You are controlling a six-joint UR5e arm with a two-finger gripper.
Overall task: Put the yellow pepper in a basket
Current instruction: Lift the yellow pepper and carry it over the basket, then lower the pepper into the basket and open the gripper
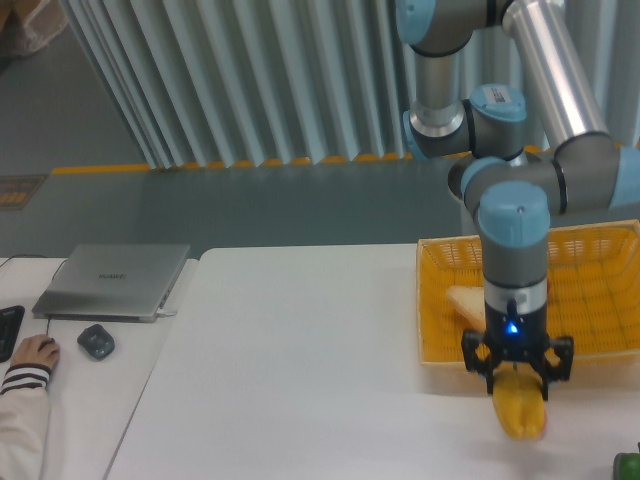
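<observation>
The yellow pepper (519, 410) hangs in my gripper above the white table, just in front of the basket's near wall, glossy and elongated from this angle. My gripper (517, 383) points straight down over it. The jaws are spread, with one finger on each side of the pepper's top end, and they grip it. The basket (600, 245) is a large shallow yellow-orange mesh tray at the right rear, directly behind the gripper. My arm hides part of its middle.
A pale flat object (463, 303) lies in the basket's left part. A green thing (629, 466) shows at the bottom right corner. At the left are a closed grey laptop (115, 280), a mouse (96, 342) and a person's hand (33, 352).
</observation>
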